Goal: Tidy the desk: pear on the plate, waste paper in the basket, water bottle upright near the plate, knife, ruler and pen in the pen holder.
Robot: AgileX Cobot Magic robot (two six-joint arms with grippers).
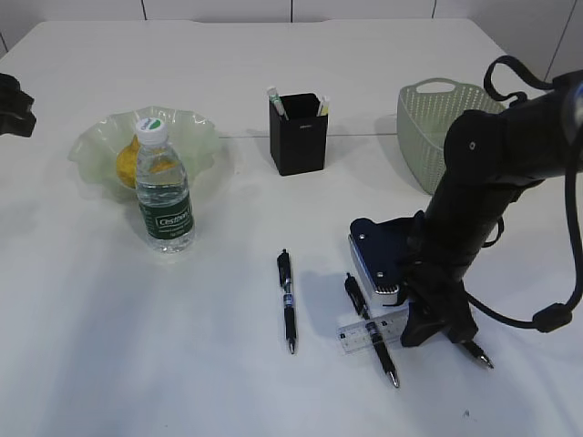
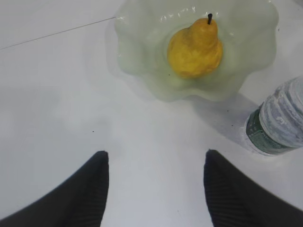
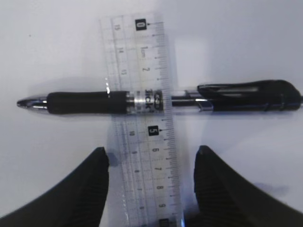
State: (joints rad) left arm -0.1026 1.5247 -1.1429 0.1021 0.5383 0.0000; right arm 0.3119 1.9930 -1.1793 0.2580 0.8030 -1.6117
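Ruler (image 3: 142, 118) over a pen (image 3: 156, 100) near the white table's (image 1: 182, 364) front edge, right gripper (image 3: 150, 175) spread astride it, left gripper (image 2: 156, 182) spread, front-left corner bare.

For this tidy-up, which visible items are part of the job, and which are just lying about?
Part of the job:
pear on the plate
water bottle, upright
ruler
pen under the ruler
second pen
pen holder
basket

Just lying about:
nothing visible

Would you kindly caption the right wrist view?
Open right gripper poised over a clear ruler crossing a black pen.
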